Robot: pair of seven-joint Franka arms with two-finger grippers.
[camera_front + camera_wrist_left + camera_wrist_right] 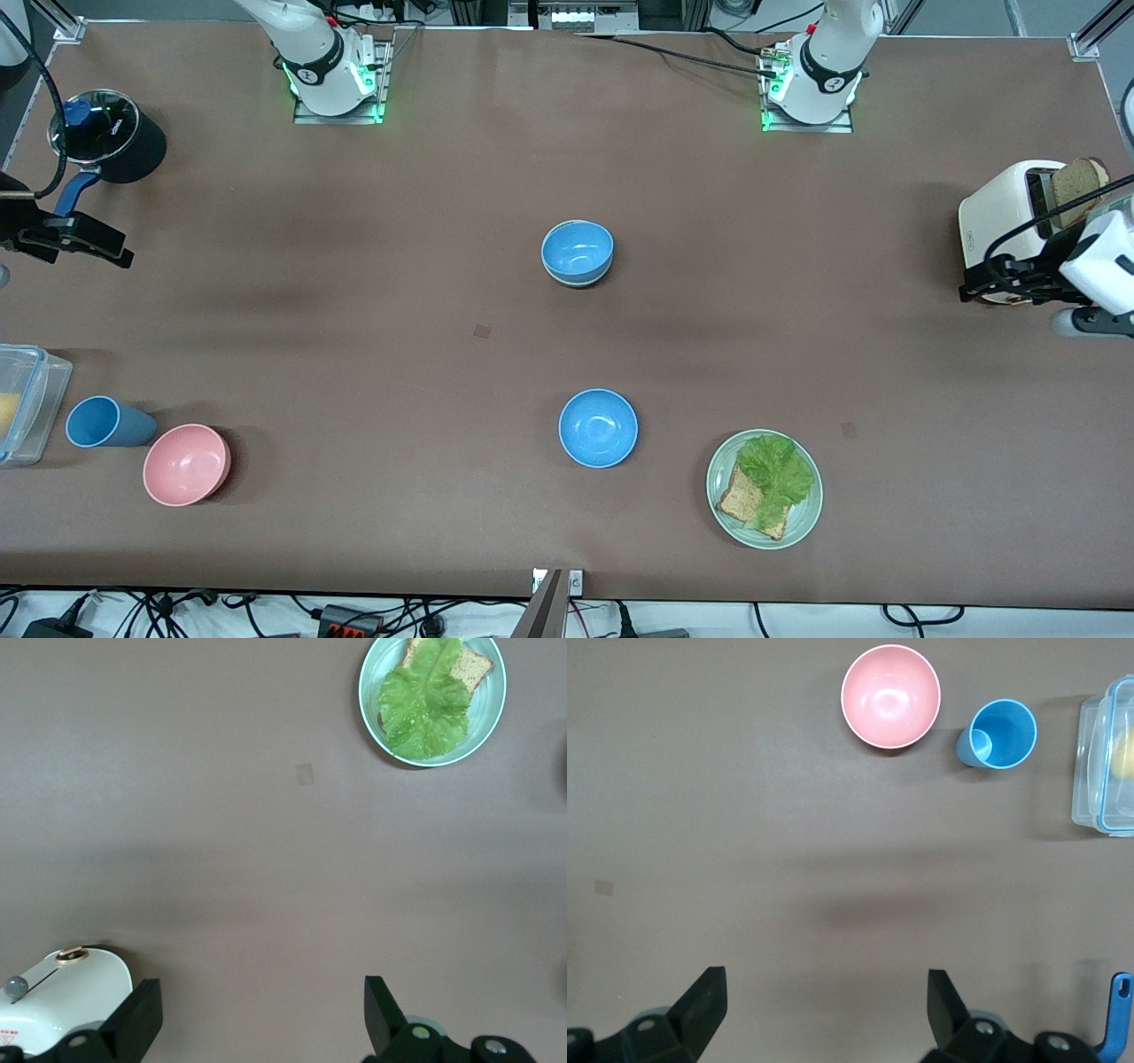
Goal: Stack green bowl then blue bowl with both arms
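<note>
- Since the blue bowl (578, 251) in the front view sits nested in a paler bowl whose mint rim shows just under it, the green bowl (576, 280), the stack looks built at mid-desk, in line between the two bases; I judge the task done or all but done, with nothing left except the arms parking.
- A brighter sky-blue bowl (598, 428) stands alone nearer the camera than the stack, with a plate (801, 523) of bread and lettuce beside it toward the left arm's end; neither belongs to the stack.
- At the right arm's end stand a pink bowl (186, 464), a blue cup (104, 422) and a clear tub (35, 390); a black pot (108, 135) stands farther up that end.
- Both arms are pulled out to the desk's ends, well apart from the stack: the left pincer (997, 285) hangs by the toaster (1005, 213), the right pincer (89, 244) by the pot.
- Left wrist view: the left pincer (257, 1019) is released, its two dark fingers spread wide over bare desk (221, 859) with nothing between them; the toaster's corner and the plate show.
- Right wrist view: the right pincer (824, 1014) is likewise released and empty over bare desk, the pink bowl, cup and tub well apart from it.
</note>
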